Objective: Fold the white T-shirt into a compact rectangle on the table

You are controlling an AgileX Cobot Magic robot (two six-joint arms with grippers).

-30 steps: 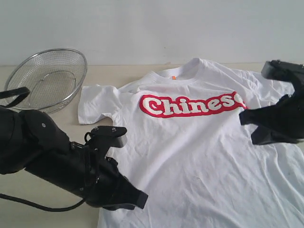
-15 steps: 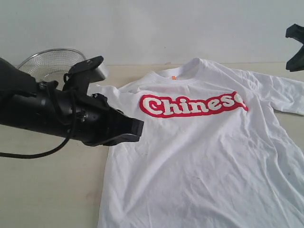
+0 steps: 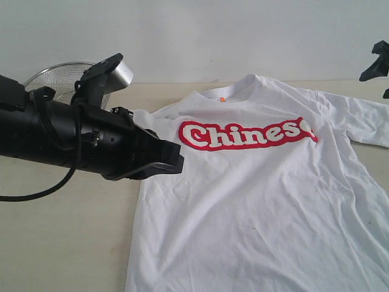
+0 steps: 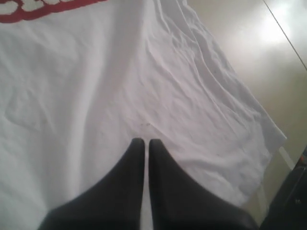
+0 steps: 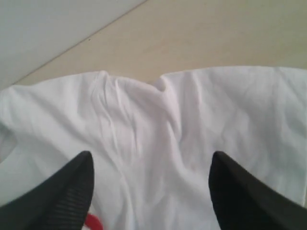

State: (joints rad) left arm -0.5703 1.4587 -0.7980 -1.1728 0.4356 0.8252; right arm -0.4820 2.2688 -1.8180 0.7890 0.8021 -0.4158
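White T-shirt (image 3: 255, 201) lay flat, print up, on the pale worktop (image 3: 61, 237), long axis running from collar at 12 o'clock to hem at 6. Left pincer (image 4: 146, 143) hovered at its 9 o'clock edge, jaws pressed together, empty. Right pincer (image 5: 151, 159), at 2 o'clock, gaped wide, empty.

Wire mesh bowl (image 3: 51, 78), silvery, fine weave, round rim, only its upper part showing, far left of the exterior view, plain pale wall (image 3: 200, 36) right behind it, evenly lit
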